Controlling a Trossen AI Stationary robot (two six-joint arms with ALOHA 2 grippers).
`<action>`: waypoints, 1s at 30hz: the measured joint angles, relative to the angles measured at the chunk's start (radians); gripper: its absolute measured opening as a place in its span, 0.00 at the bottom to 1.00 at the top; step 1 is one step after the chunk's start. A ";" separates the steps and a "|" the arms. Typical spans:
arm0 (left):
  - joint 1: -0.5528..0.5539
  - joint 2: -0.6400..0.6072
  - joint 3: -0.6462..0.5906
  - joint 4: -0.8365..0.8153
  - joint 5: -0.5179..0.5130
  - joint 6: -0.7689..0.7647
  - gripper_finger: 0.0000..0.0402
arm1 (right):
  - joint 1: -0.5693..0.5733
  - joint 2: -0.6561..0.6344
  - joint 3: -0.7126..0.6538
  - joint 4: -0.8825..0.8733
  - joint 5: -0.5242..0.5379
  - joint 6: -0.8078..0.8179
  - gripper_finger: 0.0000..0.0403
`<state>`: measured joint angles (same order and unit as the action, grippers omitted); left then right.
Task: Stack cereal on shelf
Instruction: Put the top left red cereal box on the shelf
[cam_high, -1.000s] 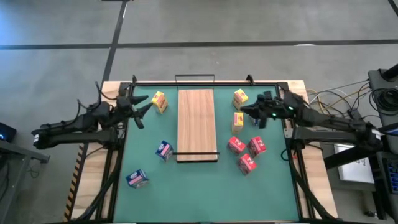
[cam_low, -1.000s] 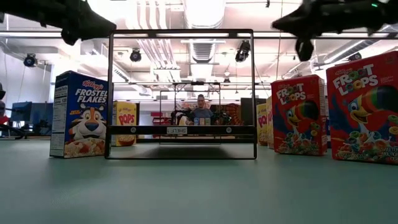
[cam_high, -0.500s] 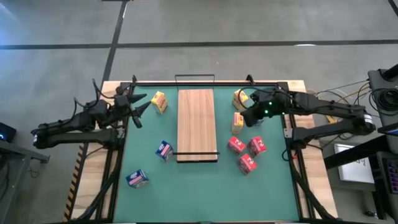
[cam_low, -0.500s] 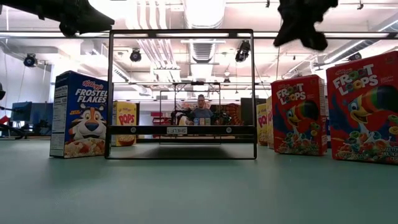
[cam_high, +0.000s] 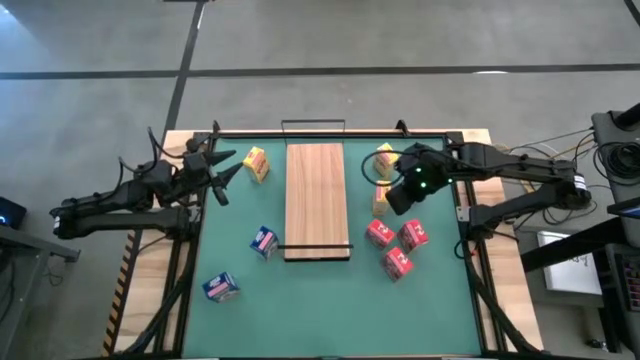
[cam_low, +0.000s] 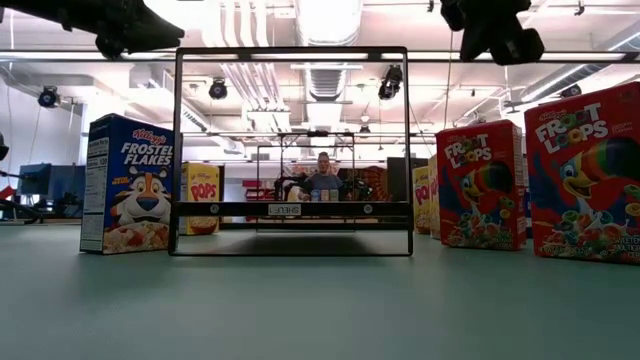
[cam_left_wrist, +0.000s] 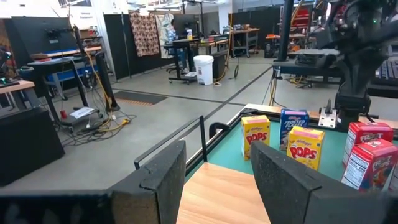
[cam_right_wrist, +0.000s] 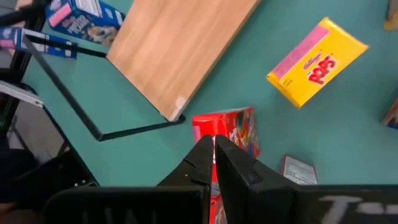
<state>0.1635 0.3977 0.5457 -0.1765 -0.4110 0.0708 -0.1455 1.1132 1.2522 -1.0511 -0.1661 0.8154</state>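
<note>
Movement is seen: right gripper (cam_high: 392, 199), clenched and empty, has been swung over red boxes (cam_high: 379, 233); nothing is stacked yet.

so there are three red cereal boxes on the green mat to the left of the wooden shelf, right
Not quite: the three red cereal boxes stand on the green mat to the right of the wooden shelf, not the left. The high view shows it; two blue boxes are on the left.

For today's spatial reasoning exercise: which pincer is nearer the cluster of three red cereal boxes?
Right. The right pincer hovers just above the red boxes, shut. The left pincer waits across the shelf, near the table's left edge.
</note>
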 joint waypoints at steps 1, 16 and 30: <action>0.000 0.000 0.000 0.000 0.000 0.000 0.41 | 0.000 0.011 0.000 0.000 0.000 0.000 0.02; 0.000 0.000 0.000 0.004 0.001 -0.001 0.41 | 0.031 0.281 0.078 -0.001 -0.041 0.007 0.02; 0.000 0.000 0.000 0.004 0.002 -0.001 0.41 | 0.144 0.475 0.299 -0.299 -0.015 0.052 0.02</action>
<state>0.1631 0.3977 0.5457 -0.1722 -0.4095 0.0700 -0.0014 1.5883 1.5517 -1.3503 -0.1810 0.8673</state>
